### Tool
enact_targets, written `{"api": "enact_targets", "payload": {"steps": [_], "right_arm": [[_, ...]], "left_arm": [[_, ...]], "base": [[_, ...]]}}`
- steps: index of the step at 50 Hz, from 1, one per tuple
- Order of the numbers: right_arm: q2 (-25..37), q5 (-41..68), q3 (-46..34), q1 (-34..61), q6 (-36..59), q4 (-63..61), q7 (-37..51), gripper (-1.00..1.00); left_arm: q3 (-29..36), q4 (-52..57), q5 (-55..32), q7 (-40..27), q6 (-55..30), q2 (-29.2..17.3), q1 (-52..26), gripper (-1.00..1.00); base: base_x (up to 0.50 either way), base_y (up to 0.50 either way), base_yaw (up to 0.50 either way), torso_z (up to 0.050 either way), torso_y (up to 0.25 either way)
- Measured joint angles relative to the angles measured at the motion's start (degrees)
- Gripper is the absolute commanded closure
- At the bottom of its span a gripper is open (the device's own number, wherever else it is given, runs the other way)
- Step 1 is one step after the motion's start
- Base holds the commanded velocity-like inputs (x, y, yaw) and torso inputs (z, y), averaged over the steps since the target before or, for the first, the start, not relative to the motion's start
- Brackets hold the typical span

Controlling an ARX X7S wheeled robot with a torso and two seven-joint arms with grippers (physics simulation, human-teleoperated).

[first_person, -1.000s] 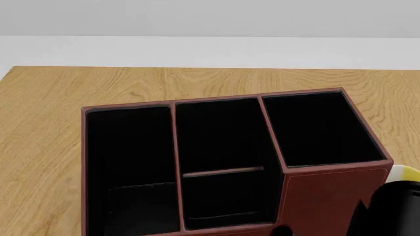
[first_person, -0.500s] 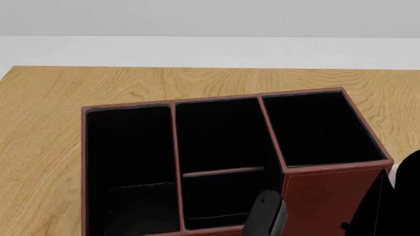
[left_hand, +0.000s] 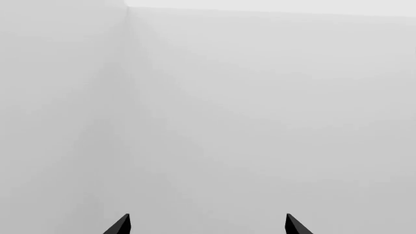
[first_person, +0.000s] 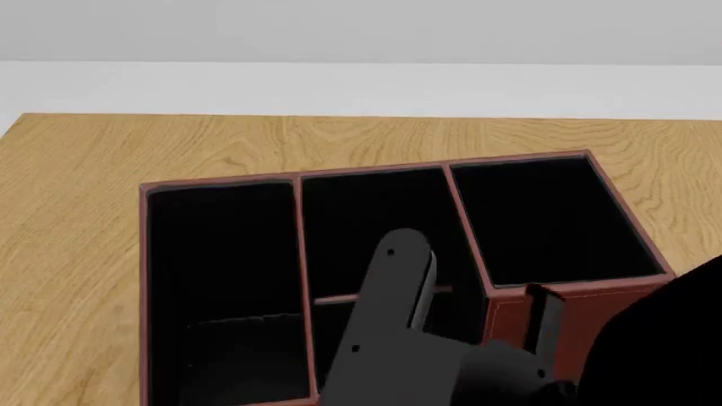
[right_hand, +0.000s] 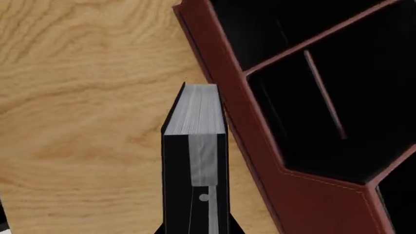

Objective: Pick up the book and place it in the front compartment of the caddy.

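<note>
My right arm has risen since a moment ago — it now crosses the near wall of the caddy (first_person: 564, 296) in the head view, covering part of the middle section. My right gripper (right_hand: 195, 222) is clamped on the book (right_hand: 195, 146), held over the table (right_hand: 78, 97) just outside the caddy. The front compartment (first_person: 333, 342) is probably still empty — mostly hidden. My left gripper (left_hand: 206, 225) is spread, holding nothing.

The right arm's dark grey gripper (first_person: 479, 292) has risen higher in front of the dark red-brown leather caddy (first_person: 570, 326), now covering its thin crossbar's front cell.
</note>
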Motion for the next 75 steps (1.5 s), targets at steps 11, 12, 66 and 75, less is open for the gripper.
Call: {"api": "enact_targets", "payload": {"steps": [11,12,66,75], "right_arm": [[-0.9,-6.9,4.5,1.3,-4.2,0.8,-4.3,1.0],[-1.1,-7.6,4.7,1.3,-4.6,1.0,-4.7,1.0],[-26.6,-62.7,-8.6,9.9,-25.3,42.9,-56.6,1.0],[-30.9,-69.3,-12.5,7.8,-31.0,49.3,-62.2,1.0]], "left_arm": [[-0.2,0.1,0.4,-0.1,0.8,-0.3,1.1,-1.0],[-0.2,0.1,0.5,-0.1,0.9,-0.4,1.2,-1.0],[-0.1,-0.3,-0.7,0.5,0.8,0.2,-0.5,-1.0],[0.2,-0.5,-0.8,0.7,0.5,0.6,-1.1,-1.0]], "base": [[0.0,0.0,0.0,0.0,0.001],[0.0,0.0,0.0,0.0,0.0],[0.0,0.0,0.0,0.0,0.001],[0.0,0.0,0.0,0.0,0.001]]}}
